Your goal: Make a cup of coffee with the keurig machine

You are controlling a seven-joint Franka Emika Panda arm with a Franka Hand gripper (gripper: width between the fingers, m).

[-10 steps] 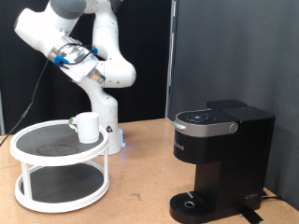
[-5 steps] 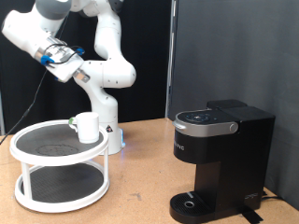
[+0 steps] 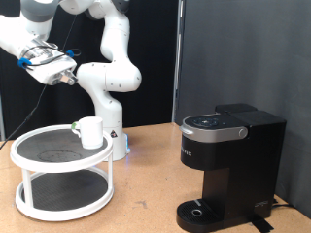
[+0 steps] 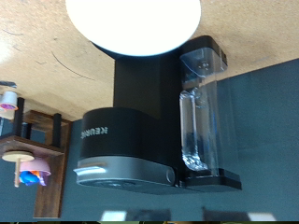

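Note:
The white cup [image 3: 90,132] stands upright on the top tier of a white round two-tier rack [image 3: 60,173] at the exterior view's left. The black keurig machine [image 3: 229,165] stands at the exterior view's right with its lid down and its drip base bare. It also shows in the wrist view [image 4: 149,131], upside down with its clear water tank. My gripper [image 3: 58,70] is high at the exterior view's top left, well above the rack and the cup, touching nothing. Its fingertips show blurred at the wrist view's bottom edge.
The robot's white base [image 3: 112,136] stands just behind the rack. A blurred white round shape [image 4: 131,23] fills one edge of the wrist view. A wooden shelf with small items [image 4: 23,149] shows beyond the machine there. The table is brown wood [image 3: 146,194].
The arm has swung the gripper towards the exterior view's left, away from the robot's base. The cup, rack and machine have not moved.

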